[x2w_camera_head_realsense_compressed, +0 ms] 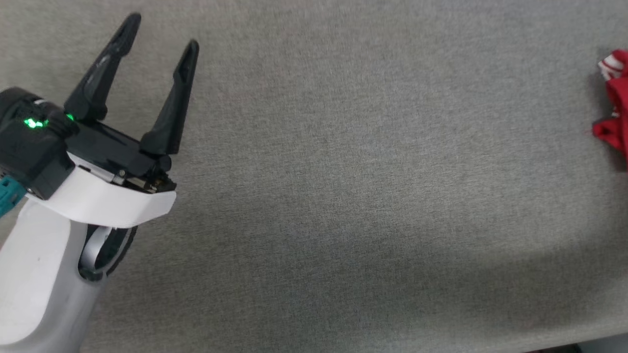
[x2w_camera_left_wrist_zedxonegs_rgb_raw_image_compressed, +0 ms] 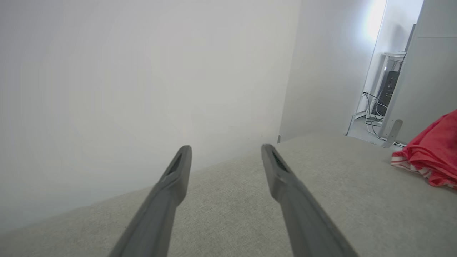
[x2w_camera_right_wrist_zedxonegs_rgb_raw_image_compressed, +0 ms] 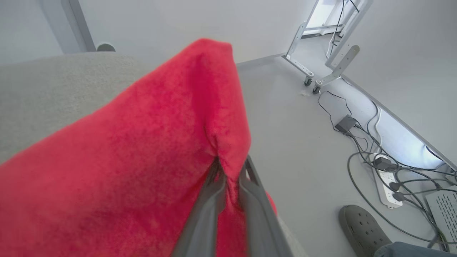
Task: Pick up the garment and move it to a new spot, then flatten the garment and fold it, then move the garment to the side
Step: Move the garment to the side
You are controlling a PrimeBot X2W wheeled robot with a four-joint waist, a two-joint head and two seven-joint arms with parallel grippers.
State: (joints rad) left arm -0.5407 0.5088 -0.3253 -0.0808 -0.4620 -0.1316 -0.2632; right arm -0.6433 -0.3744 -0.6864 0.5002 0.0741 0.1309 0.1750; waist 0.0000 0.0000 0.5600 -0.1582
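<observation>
Red soft-fabric T-shirt pinched in right tool, left tool spread: lift clear of grey fabric table before carrying.

The tabletop is grey woven fabric. In the left wrist view a plain white wall takes the left, with bright light at upper right. In the right wrist view a pale grey floor carries castored metal legs at the top, and a power strip, cables and a shoe at lower right.
</observation>
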